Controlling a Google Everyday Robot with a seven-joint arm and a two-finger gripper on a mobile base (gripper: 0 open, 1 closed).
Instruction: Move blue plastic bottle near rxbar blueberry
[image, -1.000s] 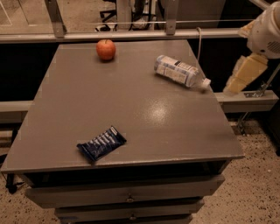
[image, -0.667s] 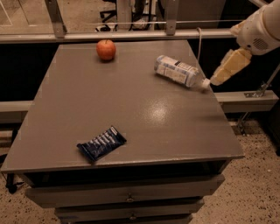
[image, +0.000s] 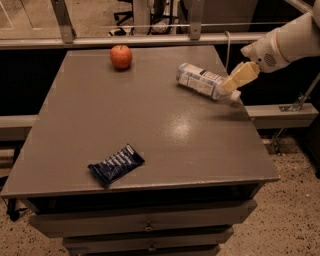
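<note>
The blue plastic bottle lies on its side at about two o'clock on the table, close to the right edge. Its base points toward ten o'clock and its white cap toward four. The gripper hangs at the cap end and overlaps the neck in this view. Whether it is touching the bottle I cannot tell, but it is open.

The rxbar blueberry sits well apart at seven o'clock, near the front edge, with the apple off at eleven.

The bottle looks light and thin-walled, so it would probably dent under a hard squeeze. Being round and smooth, it is likely to roll or skid away from a glancing touch (the table edge is just beside it). The best hold seems to be across the labelled body near the middle, with the jaws square to the bottle's long axis. The tapering neck would be a poorer place, as a grip there could slip off.
</note>
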